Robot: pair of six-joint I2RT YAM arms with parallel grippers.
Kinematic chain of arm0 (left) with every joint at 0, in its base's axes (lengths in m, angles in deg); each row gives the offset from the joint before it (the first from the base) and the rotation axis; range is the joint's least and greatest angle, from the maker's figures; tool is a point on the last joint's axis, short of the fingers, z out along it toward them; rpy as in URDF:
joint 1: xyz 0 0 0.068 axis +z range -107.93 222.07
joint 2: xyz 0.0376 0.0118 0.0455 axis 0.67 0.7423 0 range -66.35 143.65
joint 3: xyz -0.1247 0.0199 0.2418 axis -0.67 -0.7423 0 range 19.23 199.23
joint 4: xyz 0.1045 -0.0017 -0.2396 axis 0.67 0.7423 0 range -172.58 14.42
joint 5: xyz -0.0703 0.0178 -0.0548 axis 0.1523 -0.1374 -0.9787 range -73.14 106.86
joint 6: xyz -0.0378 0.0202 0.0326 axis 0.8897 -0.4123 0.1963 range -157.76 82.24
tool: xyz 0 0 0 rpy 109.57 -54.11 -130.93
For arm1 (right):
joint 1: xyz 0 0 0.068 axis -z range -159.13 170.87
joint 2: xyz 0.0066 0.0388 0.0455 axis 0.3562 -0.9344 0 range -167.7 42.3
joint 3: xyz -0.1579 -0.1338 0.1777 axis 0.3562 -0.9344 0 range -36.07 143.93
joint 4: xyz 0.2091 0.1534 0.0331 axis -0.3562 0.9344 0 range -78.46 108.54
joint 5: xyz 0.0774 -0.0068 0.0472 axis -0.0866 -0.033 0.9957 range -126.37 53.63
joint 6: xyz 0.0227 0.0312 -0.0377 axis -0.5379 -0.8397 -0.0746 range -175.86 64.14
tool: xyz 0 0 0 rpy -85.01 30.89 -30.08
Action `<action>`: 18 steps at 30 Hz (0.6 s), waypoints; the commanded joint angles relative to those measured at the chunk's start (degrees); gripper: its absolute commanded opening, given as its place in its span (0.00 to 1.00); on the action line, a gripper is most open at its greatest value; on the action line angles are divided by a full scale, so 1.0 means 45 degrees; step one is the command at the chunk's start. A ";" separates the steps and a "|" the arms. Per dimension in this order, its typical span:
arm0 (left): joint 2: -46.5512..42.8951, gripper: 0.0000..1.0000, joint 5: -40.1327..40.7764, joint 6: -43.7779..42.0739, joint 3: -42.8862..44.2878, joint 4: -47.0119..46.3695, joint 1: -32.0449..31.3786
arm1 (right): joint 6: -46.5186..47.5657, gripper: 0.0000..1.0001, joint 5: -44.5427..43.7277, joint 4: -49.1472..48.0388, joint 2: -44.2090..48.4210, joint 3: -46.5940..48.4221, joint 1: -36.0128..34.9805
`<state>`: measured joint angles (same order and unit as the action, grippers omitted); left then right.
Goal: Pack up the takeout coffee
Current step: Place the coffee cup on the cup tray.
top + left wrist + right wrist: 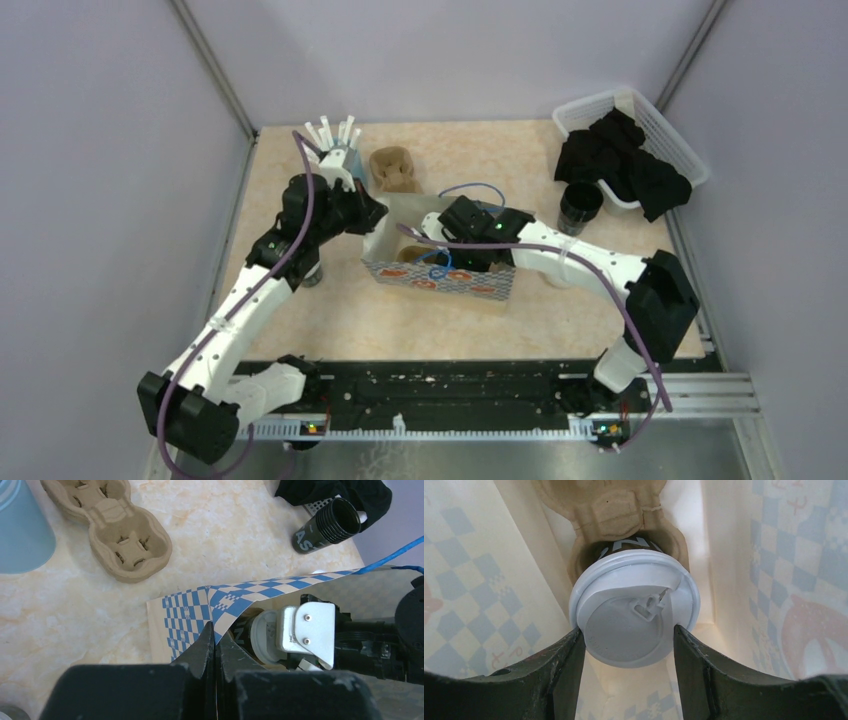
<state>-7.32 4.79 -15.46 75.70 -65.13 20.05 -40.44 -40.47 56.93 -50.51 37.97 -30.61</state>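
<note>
A takeout coffee (634, 615), black with a white sip lid, sits in a pocket of a brown pulp carrier (614, 510) inside the blue-checked paper bag (440, 280). My right gripper (629, 640) reaches into the bag, and its fingers press the lid's rim from both sides. In the left wrist view the same coffee (260, 635) shows under the bag's raised edge (200, 610). My left gripper (215, 642) is shut on that edge and holds the bag's mouth up. A lidless black cup (580, 207) stands at the right.
A second pulp carrier (393, 170) lies at the back beside a light-blue cup of white straws (340, 150). A white basket (640, 120) holding black cloth sits at the back right corner. Walls close in the table on both sides.
</note>
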 commanded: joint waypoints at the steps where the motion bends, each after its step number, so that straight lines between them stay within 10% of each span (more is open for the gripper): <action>1: 0.0478 0.00 0.0317 -0.0326 0.1005 -0.0538 0.0026 | 0.0099 0.59 0.1540 -0.0174 -0.1422 -0.1067 0.0115; 10: 0.1048 0.00 0.0921 -0.0461 0.1602 0.0044 0.0012 | 0.0103 0.59 0.1665 -0.0048 -0.1363 -0.1264 0.0118; 18: 0.0842 0.02 0.1010 -0.0118 0.1341 0.0048 0.0029 | -0.0434 0.87 0.0980 0.0978 -0.0931 0.1122 0.0020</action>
<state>-2.45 8.26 -16.48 80.29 -61.96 20.07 -40.48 -38.04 57.04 -52.52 41.00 -30.22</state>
